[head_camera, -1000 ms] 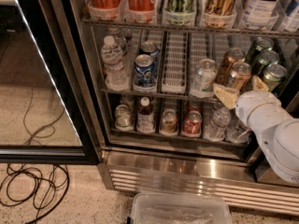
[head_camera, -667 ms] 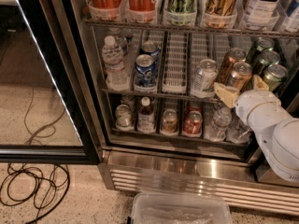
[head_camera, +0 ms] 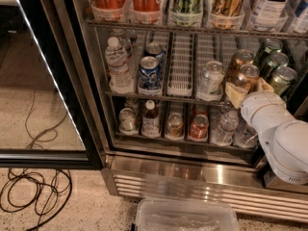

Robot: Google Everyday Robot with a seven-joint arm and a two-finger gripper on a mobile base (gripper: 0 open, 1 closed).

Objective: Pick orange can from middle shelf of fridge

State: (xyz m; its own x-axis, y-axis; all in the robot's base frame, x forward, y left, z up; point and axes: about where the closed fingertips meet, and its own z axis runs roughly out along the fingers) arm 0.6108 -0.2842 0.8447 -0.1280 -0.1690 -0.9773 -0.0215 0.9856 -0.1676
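Orange can (head_camera: 248,75), front of two on middle shelf (head_camera: 159,96), label unreadable; pincer (head_camera: 250,88) at it, grip cannot tell

Clear plastic bin (head_camera: 187,218) btm center, black cables (head_camera: 29,196) floor left

Upright orange can (head_camera: 246,74) at gripper (head_camera: 250,90)

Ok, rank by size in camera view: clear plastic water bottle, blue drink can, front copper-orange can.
Clear plastic water bottle largest.
Blue drink can and front copper-orange can look alike; gripper at it hides its base.
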